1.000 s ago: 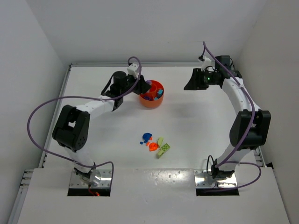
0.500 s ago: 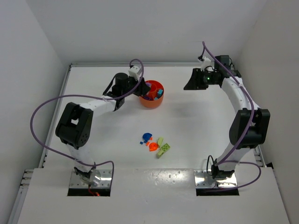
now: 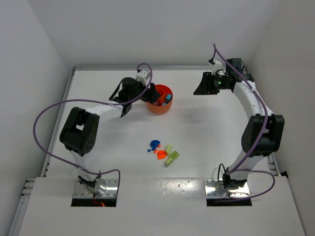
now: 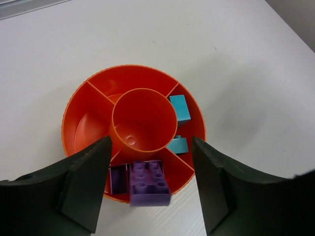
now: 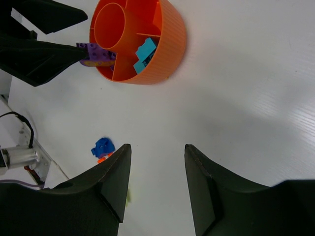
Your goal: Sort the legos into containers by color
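The round orange tray (image 3: 158, 107) stands at the back middle of the table. My left gripper (image 3: 153, 93) hangs right over it, open. Between its fingers (image 4: 88, 182) and touching neither, a purple brick (image 4: 150, 183) sits at the near rim of one wedge, beside another purple piece (image 4: 118, 178). Two teal bricks (image 4: 179, 109) lie in the neighbouring wedge. The central cup (image 4: 142, 115) holds nothing. Loose legos lie mid-table: blue (image 3: 155, 144), orange (image 3: 160, 153) and yellow-green (image 3: 172, 157). My right gripper (image 3: 202, 86) hovers open and empty, to the right of the tray.
White walls close in the table on the left, back and right. Purple cables loop off both arms. The right wrist view takes in the tray (image 5: 165, 49), the left fingers (image 5: 39, 54) and the blue lego (image 5: 102, 146) from above.
The left jaws have opened and let go of the purple brick over the tray. The left arm crept slightly toward the tray. The right arm has not moved.
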Robot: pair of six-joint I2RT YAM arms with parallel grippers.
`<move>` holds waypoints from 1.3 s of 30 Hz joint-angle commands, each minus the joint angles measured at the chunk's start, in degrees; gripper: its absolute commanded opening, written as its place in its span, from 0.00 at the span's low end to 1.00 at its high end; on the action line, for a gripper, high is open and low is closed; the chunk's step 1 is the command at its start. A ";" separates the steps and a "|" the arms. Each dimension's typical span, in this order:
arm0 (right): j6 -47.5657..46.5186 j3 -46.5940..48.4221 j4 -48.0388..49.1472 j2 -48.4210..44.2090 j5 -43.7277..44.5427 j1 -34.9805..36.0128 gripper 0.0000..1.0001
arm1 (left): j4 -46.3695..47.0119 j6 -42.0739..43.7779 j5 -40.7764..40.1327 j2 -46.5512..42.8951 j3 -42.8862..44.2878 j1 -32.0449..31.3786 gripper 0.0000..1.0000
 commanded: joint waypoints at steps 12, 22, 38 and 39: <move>-1.16 -0.46 1.73 -2.12 -1.19 0.27 0.48 | -2.65 2.56 1.16 -9.13 2.51 1.02 0.63; -1.16 -2.23 2.26 -3.97 -0.66 0.80 0.48 | -28.59 10.64 -5.88 -3.18 19.38 10.00 0.58; -1.16 -1.61 1.74 -3.44 -0.13 0.80 0.48 | -46.89 19.52 -3.07 10.99 36.54 7.02 0.84; -1.16 -1.61 1.74 -3.44 -0.13 0.80 0.48 | -47.41 20.05 -3.07 10.99 37.06 6.49 0.86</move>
